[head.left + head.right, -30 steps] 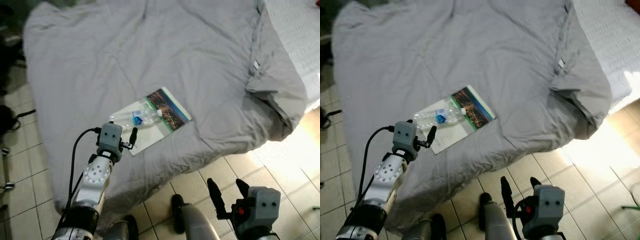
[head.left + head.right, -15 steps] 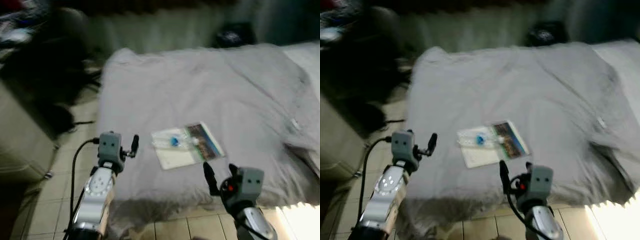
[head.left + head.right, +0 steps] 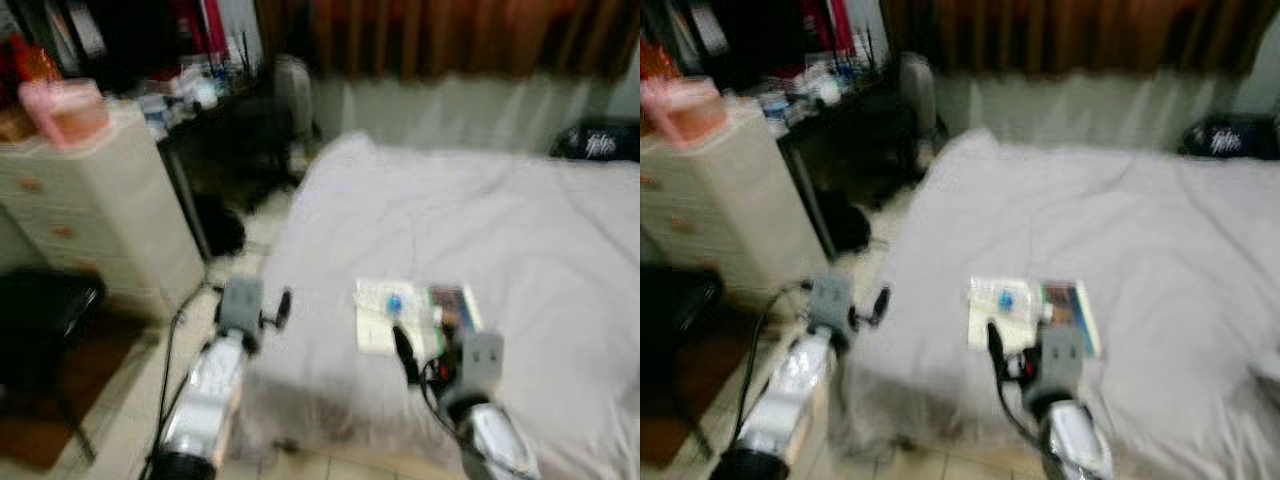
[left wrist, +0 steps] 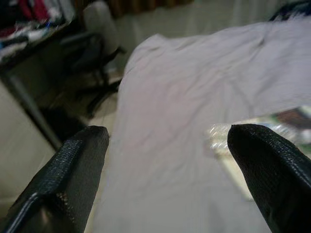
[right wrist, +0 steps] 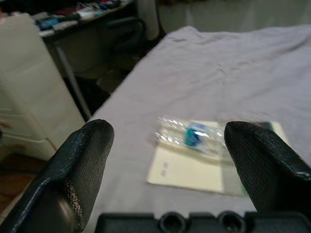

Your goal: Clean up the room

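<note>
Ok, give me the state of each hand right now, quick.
Left hand: open, holding nothing, over the grey bedspread.
Right hand: open, holding nothing, aimed at the clear plastic bottle.

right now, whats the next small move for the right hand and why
Probably ease the right hand forward and down toward the bottle. Its fingers are open and empty, the bottle lies on the booklet on the bed, framed between them but still ahead of the tips.

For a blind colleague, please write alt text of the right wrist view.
A clear plastic bottle with a blue label lies on a booklet on a grey bedcover, framed between the right gripper and its open jaws. A pale drawer unit stands beside the bed.
</note>
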